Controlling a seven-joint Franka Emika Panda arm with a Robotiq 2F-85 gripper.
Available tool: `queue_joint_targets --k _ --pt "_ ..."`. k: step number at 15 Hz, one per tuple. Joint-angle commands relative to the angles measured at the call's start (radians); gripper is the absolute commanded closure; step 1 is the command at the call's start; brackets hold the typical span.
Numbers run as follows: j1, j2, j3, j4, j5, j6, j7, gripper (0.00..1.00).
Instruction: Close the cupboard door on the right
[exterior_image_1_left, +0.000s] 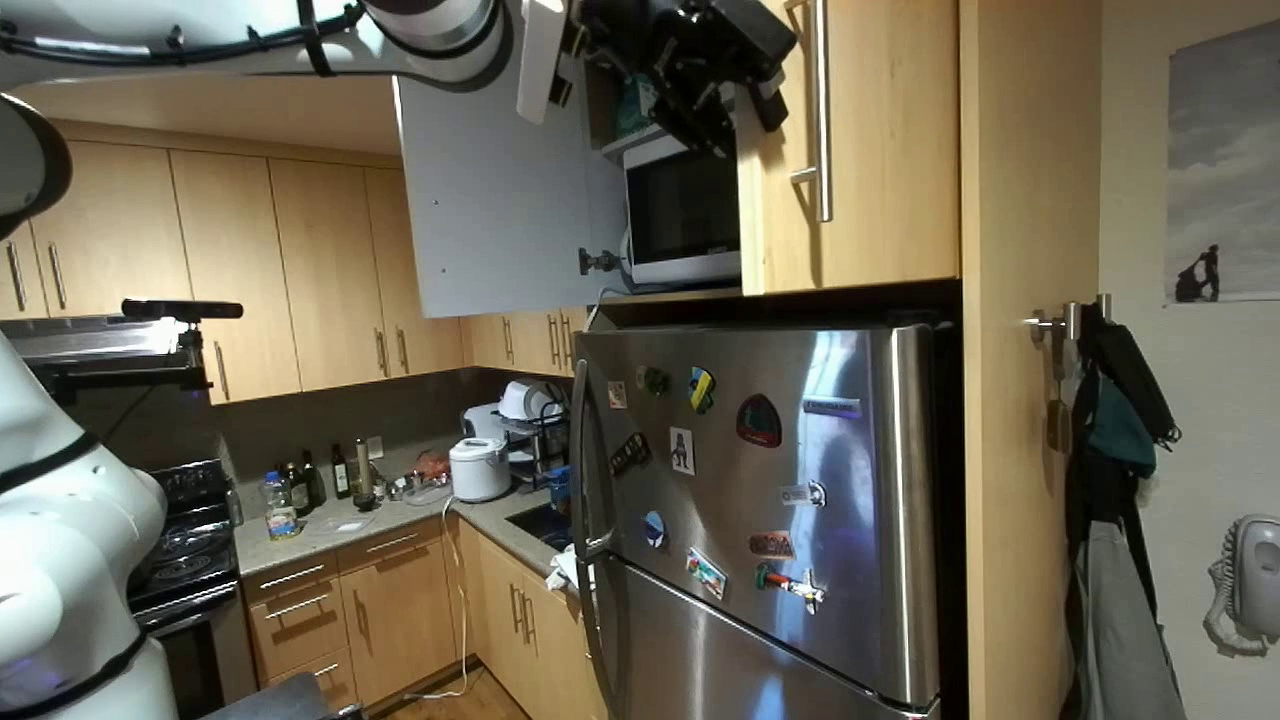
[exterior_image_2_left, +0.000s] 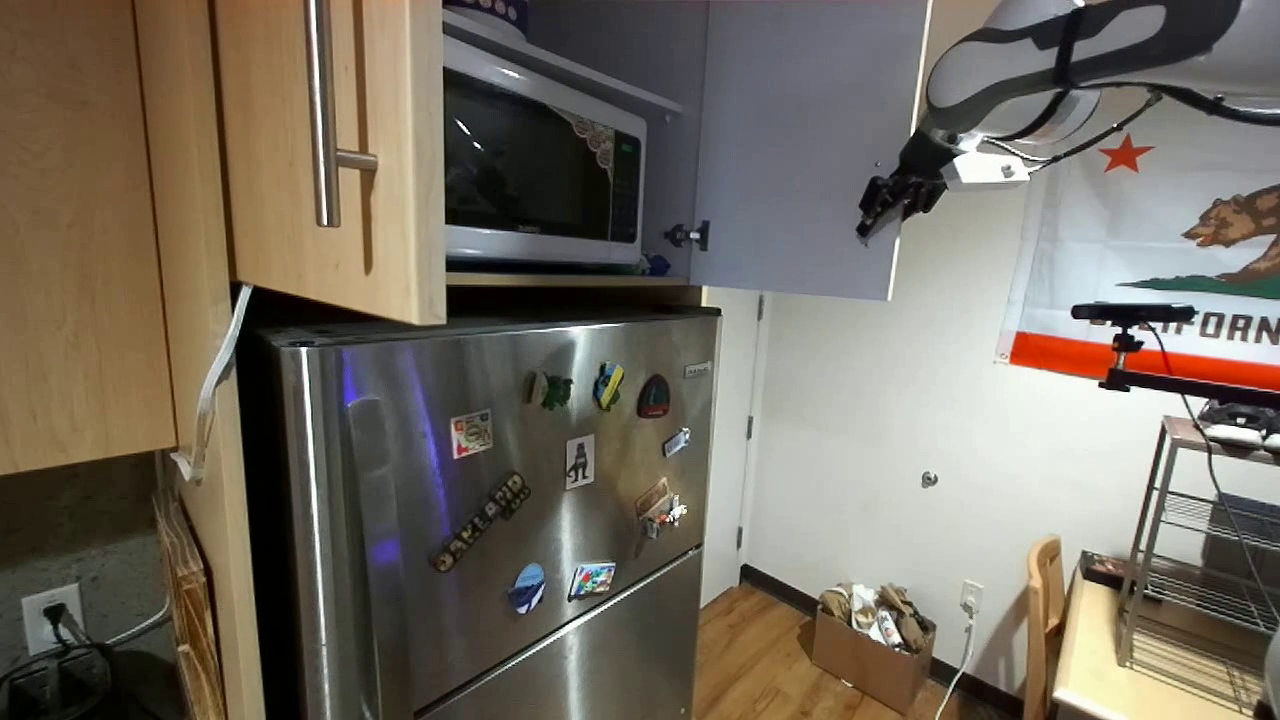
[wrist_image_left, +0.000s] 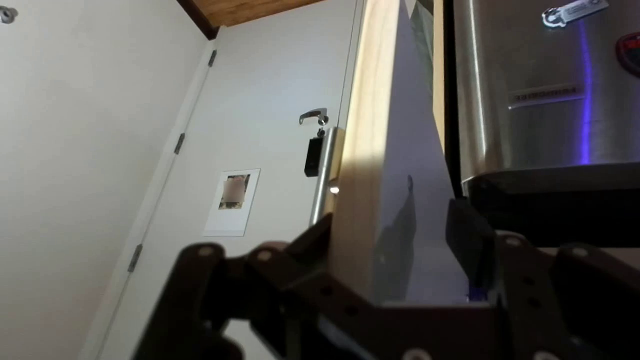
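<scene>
The right cupboard door (exterior_image_1_left: 885, 160) above the fridge stands open. Its wood face and steel handle (exterior_image_1_left: 822, 120) show in an exterior view; its grey inner face (exterior_image_2_left: 800, 140) shows in an exterior view. In the wrist view the door's wood edge (wrist_image_left: 362, 165) lies between the two fingers. My gripper (exterior_image_1_left: 735, 115) is open around the free edge of this door, also visible in an exterior view (exterior_image_2_left: 886, 212). In the wrist view, the gripper's (wrist_image_left: 392, 217) left finger is close to the door's outer side; contact is unclear. The right finger is apart from the inner face.
The left cupboard door (exterior_image_1_left: 500, 190) is open too. A microwave (exterior_image_2_left: 540, 150) stands inside the cupboard. The steel fridge (exterior_image_1_left: 740, 480) with several magnets is below. A tall wood panel (exterior_image_1_left: 1030, 200) and hanging bags (exterior_image_1_left: 1120, 420) stand beside it.
</scene>
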Motion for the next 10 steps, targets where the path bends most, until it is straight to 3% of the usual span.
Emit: queue_joint_targets --k 1,10 --pt "0.002 -0.068 0.101 -0.108 -0.097 0.054 0.08 0.34" --pt "0.018 -0.149 0.206 -0.222 -0.181 0.071 0.164 0.25"
